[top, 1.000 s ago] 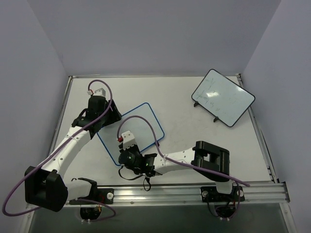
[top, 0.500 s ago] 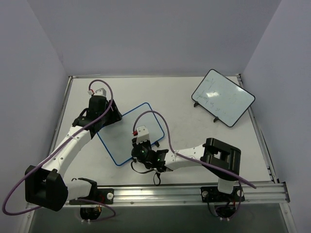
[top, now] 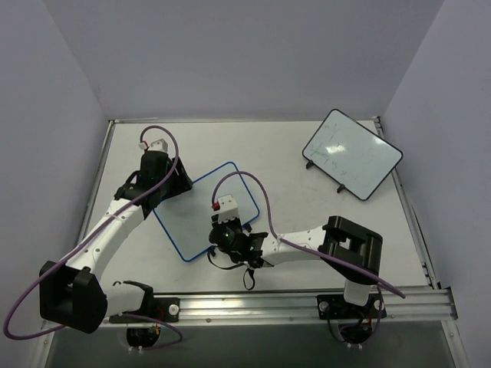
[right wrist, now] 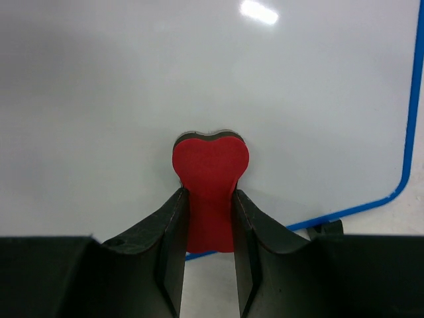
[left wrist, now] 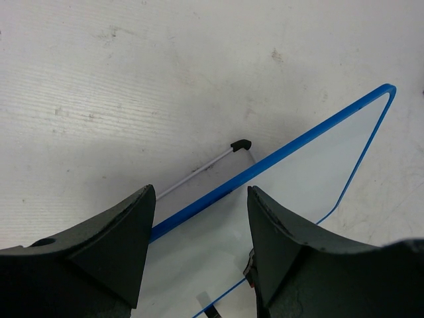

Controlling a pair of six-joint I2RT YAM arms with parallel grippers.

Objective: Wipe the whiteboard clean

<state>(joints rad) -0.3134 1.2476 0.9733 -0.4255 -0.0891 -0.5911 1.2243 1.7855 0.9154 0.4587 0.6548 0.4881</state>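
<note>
- Right end effector (right wrist: 207,199) is clamped tight on a red heart-shaped eraser (right wrist: 211,171), pressed against the blue-framed white whiteboard (right wrist: 132,99); too much push could skid it across the surface.
- Left end effector (left wrist: 199,218) is pinched on the frame; if that slips, the board spins.

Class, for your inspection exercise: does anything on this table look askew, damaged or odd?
Nothing is damaged or spilled. The blue-framed whiteboard lies skewed to the table edges, as does the black-framed board, which bears faint marks.
</note>
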